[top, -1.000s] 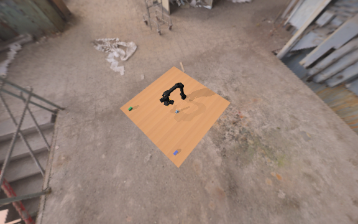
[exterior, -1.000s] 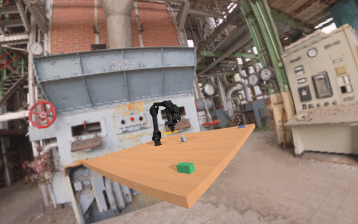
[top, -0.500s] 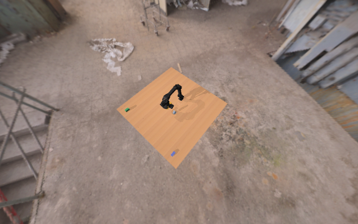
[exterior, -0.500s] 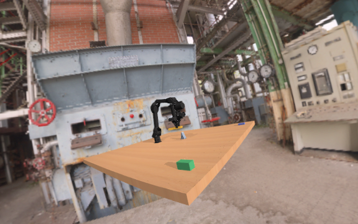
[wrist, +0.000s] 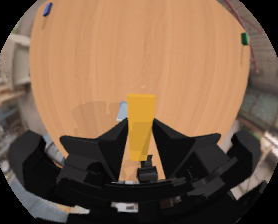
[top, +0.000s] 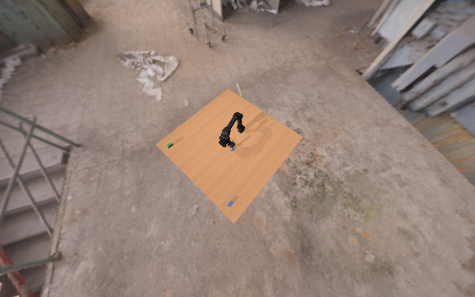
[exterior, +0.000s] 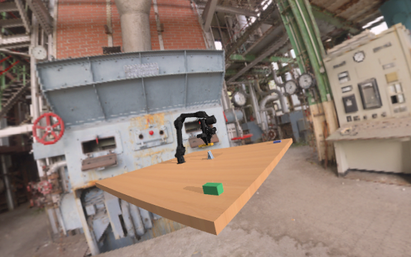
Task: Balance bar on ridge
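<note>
The yellow bar (top: 231, 140) (exterior: 205, 145) (wrist: 141, 125) is sitting between our fingers; we are clenching it in the gripper (top: 231, 143) (exterior: 206, 143) (wrist: 141, 121), with one end reaching out ahead of the fingertips in the wrist view. So the grasp and the lift are standing as done: in the exterior view we are holding the bar above the table (top: 196, 157) (exterior: 148, 178) (wrist: 90, 60). Below it, the grey-blue ridge (top: 232, 149) (exterior: 210, 155) (wrist: 122, 111) is standing apart from it and bearing nothing. In the wrist view the ridge is showing beside the bar, partly behind a finger. Farther out, the green block (top: 170, 145) (exterior: 212, 188) (wrist: 245, 39) and the blue block (top: 230, 204) (exterior: 277, 141) (wrist: 47, 9) are lying near the table's edges, playing no part, we are judging. Centring, lowering, levelling and letting go are all remaining.
</note>
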`<action>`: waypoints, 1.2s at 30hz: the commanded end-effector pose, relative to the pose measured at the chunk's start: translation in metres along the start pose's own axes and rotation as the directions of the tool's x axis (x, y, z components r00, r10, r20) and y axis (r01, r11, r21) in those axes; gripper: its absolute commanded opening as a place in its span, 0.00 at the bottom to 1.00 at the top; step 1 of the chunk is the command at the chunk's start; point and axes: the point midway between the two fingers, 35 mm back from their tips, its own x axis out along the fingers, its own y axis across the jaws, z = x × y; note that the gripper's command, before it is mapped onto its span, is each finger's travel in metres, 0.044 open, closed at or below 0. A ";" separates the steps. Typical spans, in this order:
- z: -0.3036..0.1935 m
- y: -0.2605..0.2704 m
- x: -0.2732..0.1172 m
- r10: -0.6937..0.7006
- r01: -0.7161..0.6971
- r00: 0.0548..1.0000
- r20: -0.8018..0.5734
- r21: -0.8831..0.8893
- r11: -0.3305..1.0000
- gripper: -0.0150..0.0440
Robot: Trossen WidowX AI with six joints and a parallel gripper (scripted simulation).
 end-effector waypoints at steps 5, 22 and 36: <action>-0.006 0.031 -0.001 -0.001 0.001 1.000 0.000 0.128 0.992 0.25; -0.007 0.036 0.019 -0.001 0.001 1.000 0.000 0.151 0.989 0.25; -0.007 0.033 0.042 -0.001 0.001 1.000 0.000 0.152 0.988 0.25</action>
